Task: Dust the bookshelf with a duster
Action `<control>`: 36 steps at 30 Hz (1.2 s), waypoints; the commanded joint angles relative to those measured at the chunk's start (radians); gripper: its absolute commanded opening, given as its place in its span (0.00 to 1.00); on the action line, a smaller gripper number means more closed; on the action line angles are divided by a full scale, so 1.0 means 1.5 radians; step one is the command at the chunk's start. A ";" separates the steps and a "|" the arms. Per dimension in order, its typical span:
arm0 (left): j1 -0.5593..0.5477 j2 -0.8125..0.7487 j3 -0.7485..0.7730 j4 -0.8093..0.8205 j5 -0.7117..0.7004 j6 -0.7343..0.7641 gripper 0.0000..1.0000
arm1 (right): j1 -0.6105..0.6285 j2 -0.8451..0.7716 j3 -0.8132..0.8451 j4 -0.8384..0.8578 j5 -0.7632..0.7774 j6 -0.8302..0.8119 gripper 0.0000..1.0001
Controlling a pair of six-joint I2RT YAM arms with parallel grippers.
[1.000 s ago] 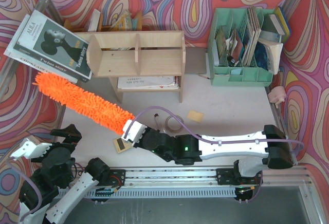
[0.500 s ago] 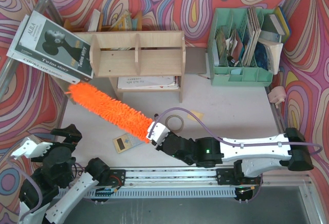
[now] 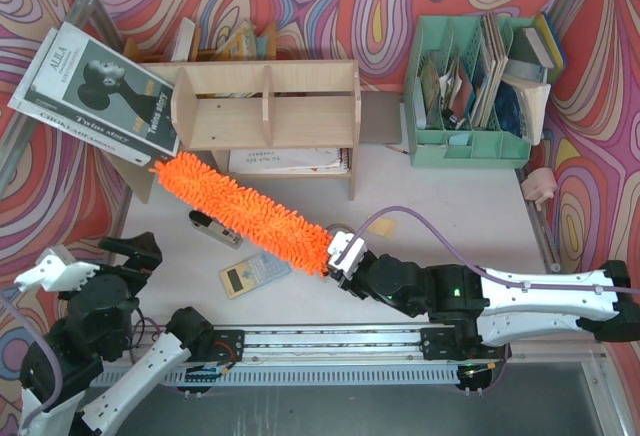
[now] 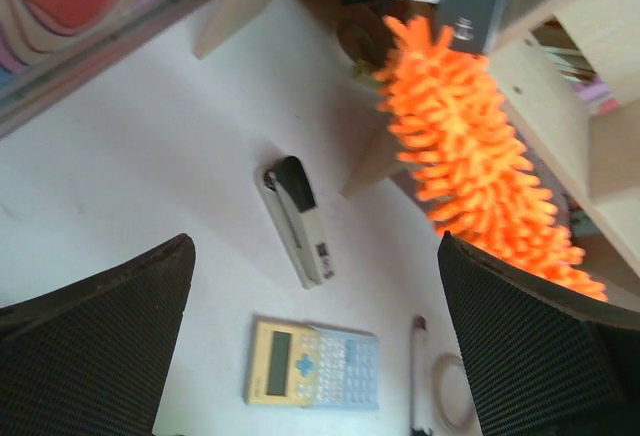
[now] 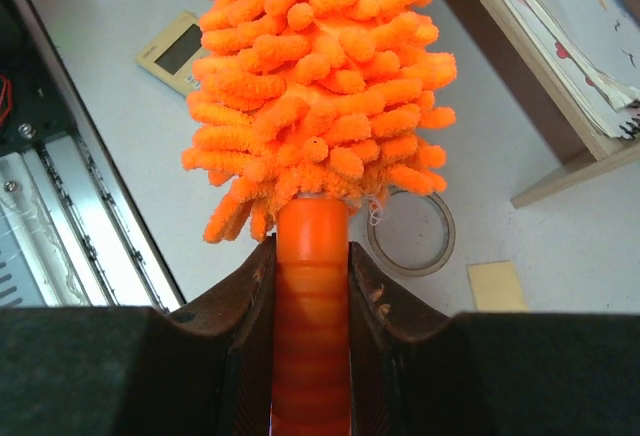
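**Q:** Pincers first, quick.

**A:** My left gripper (image 4: 315,241) is spread wide with nothing in it, moving at the near left corner. My right gripper (image 5: 310,256) is pinching the duster (image 3: 245,214). The jaws are tight on both sides of the orange handle (image 5: 311,326), just below the shaggy head (image 5: 320,86).

**Q:** What changed?

**A:** A second ago my right hand sat further left, by the calculator (image 3: 255,274), and the head stuck out past the shelf's left end. I've since swung that arm rightward along the near edge, and the whole duster came with it. The stapler (image 3: 215,228) was under the head. Now it shows, just beside it.

**Q:** Where's the duster now?

**A:** It's slanted low over the table (image 3: 450,196) in front of the bookshelf (image 3: 265,106). The tip is up by the shelf's left leg, under the magazine (image 3: 100,81) leaning at that end. In the left wrist view the tip looks to be against the side panel, but I can't tell for sure.

**Q:** What does that mean for the task?

**A:** My read is that it's a pass along the low left end, or just repositioning. The head isn't on the top board or in any of the three compartments, so most of the dusting looks still to do. The next move is my left gripper reaching for the head. The risk is knocking that magazine. The green organiser (image 3: 470,91) at far right is well apart from all this.
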 commanded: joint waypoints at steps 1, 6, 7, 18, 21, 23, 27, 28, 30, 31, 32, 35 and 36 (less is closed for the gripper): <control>-0.002 0.079 0.052 0.055 0.143 0.017 0.98 | 0.001 -0.013 0.004 0.040 -0.042 -0.034 0.00; -0.002 0.169 0.090 0.116 0.249 0.037 0.98 | 0.001 -0.009 0.019 0.007 -0.054 -0.046 0.00; -0.002 0.175 0.088 0.128 0.258 0.030 0.98 | 0.001 -0.014 0.019 0.003 -0.054 -0.045 0.00; -0.002 0.181 -0.043 0.165 0.228 -0.088 0.98 | 0.002 -0.040 0.017 -0.035 -0.055 -0.028 0.00; -0.002 0.171 -0.074 0.168 0.208 -0.123 0.98 | 0.002 -0.032 0.019 -0.041 -0.057 -0.026 0.00; -0.002 0.157 -0.098 0.178 0.198 -0.139 0.98 | 0.002 -0.026 0.019 -0.041 -0.061 -0.025 0.00; -0.002 0.132 -0.137 0.196 0.188 -0.159 0.98 | 0.002 -0.015 0.021 -0.047 -0.064 -0.020 0.00; -0.002 0.128 -0.142 0.197 0.186 -0.164 0.98 | 0.002 -0.012 0.021 -0.048 -0.065 -0.019 0.00; -0.002 0.122 -0.155 0.205 0.186 -0.168 0.98 | 0.002 -0.011 0.020 -0.048 -0.072 -0.017 0.00; -0.002 0.117 -0.161 0.212 0.186 -0.167 0.98 | 0.001 -0.008 0.021 -0.048 -0.076 -0.017 0.00; -0.002 0.113 -0.169 0.219 0.187 -0.167 0.98 | 0.002 -0.007 0.021 -0.047 -0.083 -0.017 0.00; -0.002 0.101 -0.193 0.246 0.190 -0.172 0.98 | 0.001 0.001 0.026 -0.047 -0.105 -0.016 0.00; -0.002 0.097 -0.201 0.252 0.191 -0.176 0.98 | 0.002 0.004 0.027 -0.045 -0.110 -0.016 0.00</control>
